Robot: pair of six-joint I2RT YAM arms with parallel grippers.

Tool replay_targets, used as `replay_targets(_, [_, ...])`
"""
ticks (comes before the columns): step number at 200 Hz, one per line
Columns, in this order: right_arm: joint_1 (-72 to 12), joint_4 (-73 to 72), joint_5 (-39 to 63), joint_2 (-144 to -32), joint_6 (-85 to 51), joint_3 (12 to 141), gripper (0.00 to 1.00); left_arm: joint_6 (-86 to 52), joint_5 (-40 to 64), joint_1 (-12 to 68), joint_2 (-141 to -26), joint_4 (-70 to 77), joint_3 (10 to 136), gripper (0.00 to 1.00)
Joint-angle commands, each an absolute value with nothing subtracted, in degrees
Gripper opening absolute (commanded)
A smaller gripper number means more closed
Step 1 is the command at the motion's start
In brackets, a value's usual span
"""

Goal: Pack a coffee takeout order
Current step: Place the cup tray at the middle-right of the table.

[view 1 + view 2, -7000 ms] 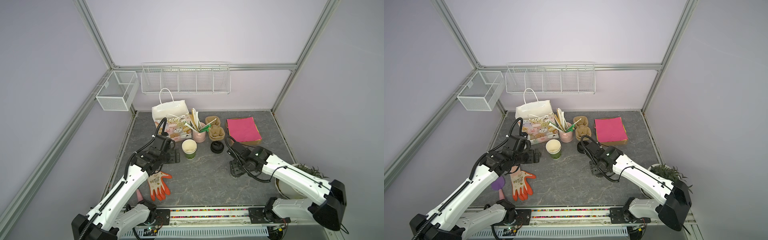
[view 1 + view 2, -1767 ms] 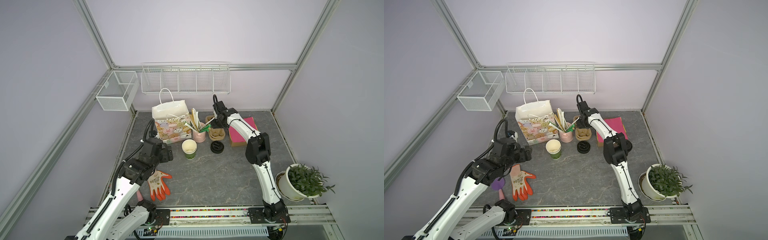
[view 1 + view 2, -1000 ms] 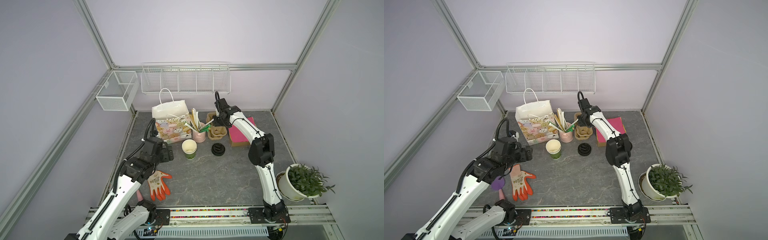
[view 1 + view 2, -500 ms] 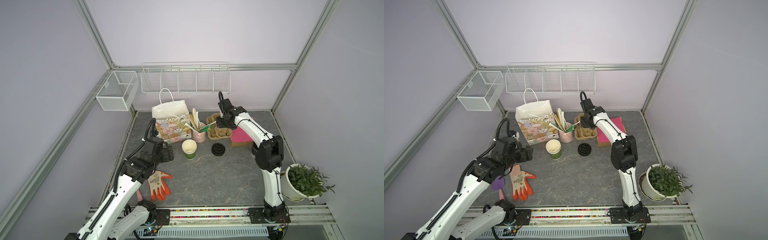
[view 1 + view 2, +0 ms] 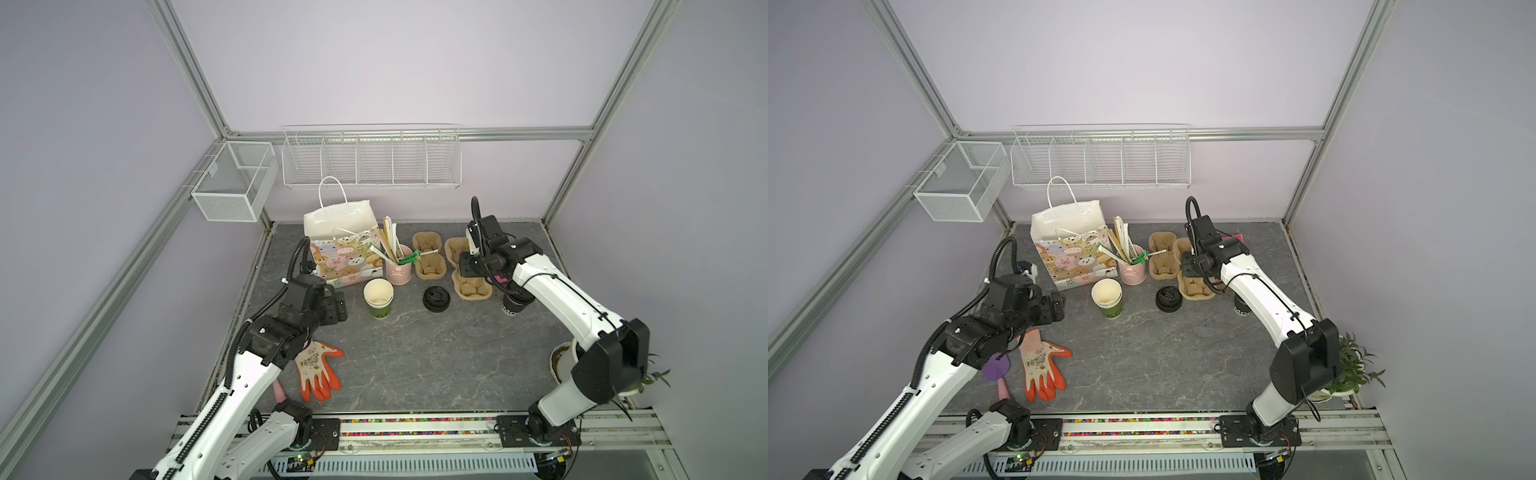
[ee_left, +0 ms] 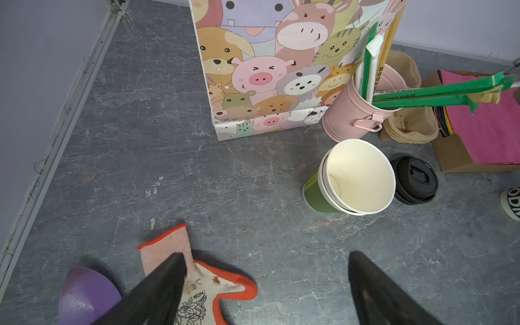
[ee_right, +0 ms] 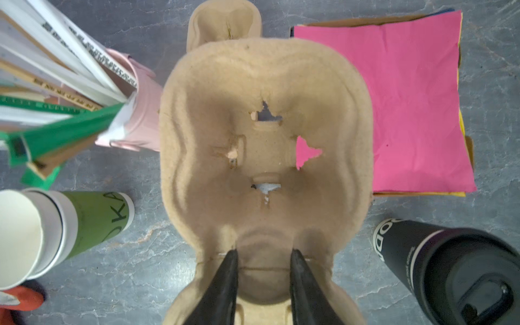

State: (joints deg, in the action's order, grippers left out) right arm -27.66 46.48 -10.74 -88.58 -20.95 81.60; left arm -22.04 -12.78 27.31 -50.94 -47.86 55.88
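**At the back of the table (image 5: pixel 415 353), right gripper (image 7: pixel 264 252) pinched on the cup carrier (image 7: pixel 267 135)**

The gift bag (image 5: pixel 340 253) stands upright at the back left with its mouth open. From here I can see its cartoon-animal front. Just beside it, the pink bucket (image 5: pixel 398 272) holds green- and white-wrapped sticks, and a few of them lean out over a second carrier (image 5: pixel 429 257) lying on the table. In front of the bucket stand two nested paper cups (image 6: pixel 357 177), the inner one showing bare white, with a black lid (image 6: pixel 415 180) just beside them. A lidded black cup (image 7: pixel 450 270) stands near my right forearm. The pink sheet (image 7: pixel 394 98) tops a stack of coloured sheets in a shallow cardboard tray (image 6: pixel 453 157).

My right arm reaches from the front rail to the back with its wrist pointing down. Its fingers are drawn narrow onto a ridge of the cup carrier, between the second carrier and the pink sheet. My left arm is bent low, and the left gripper (image 6: pixel 266 254) hangs over the table between the glove (image 5: pixel 318 370) and the bag, its jaws spread wide with nothing between them.

In both top views the right arm covers nearly all of the pink sheet. The gripped carrier is clear of the table. The potted plant (image 5: pixel 1350 370) sits partly behind the right elbow, and a purple scoop (image 5: pixel 995 368) lies half under the left arm.
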Motion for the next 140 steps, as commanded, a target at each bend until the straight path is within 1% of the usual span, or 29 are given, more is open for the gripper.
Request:
replay_targets(1, [-30.1, 46.1, -12.2, -82.1, -24.4, 73.1, 0.33, -22.1, -12.2, 26.9, -50.3, -48.1, 55.4, 0.90])
replay_targets(31, [-32.1, 44.0, -12.7, -75.0, -28.1, 60.5, 0.33, -22.1, -12.2, 26.9, -49.8, -48.0, 55.4, 0.90])
replay_targets(69, [-32.9, 41.5, -14.9, -69.6, -31.1, 51.9, 0.33, -22.1, -12.0, 26.9, -50.3, -48.2, 55.4, 0.90])
replay_targets(110, [-32.8, 38.1, -16.9, -70.7, -32.3, 45.8, 0.33, -22.1, -12.3, 26.9, -50.3, -48.2, 55.4, 0.90])
replay_targets(140, [-32.8, 36.8, -17.6, -72.3, -32.8, 44.3, 0.33, -22.1, -12.4, 26.9, -50.6, -48.2, 55.4, 0.90])
